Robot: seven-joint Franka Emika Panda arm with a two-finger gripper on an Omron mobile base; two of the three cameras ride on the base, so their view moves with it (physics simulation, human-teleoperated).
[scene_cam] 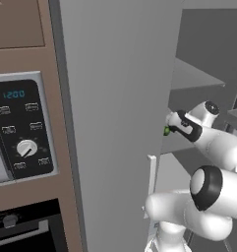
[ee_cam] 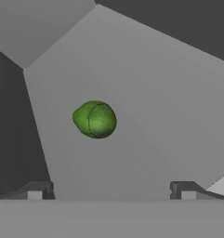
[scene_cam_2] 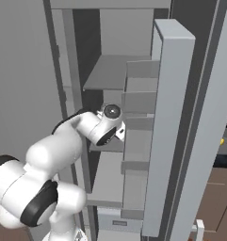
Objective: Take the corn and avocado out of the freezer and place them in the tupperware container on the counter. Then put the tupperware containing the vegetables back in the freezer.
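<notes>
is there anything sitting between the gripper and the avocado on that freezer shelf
Nothing visible does. In the hand view the avocado lies alone on the bare grey freezer shelf, ahead of the open gripper, with no object between them.

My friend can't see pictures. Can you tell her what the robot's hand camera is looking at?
A small green avocado lies alone on a grey freezer shelf, a little left of the middle of the picture. The gripper is open, its two dark fingertips spread wide at the bottom, not touching the avocado.

avocado [ee_cam: 95,119] on freezer [scene_cam: 120,98] shelf, ahead of hand [ee_cam: 111,190], apart
</notes>
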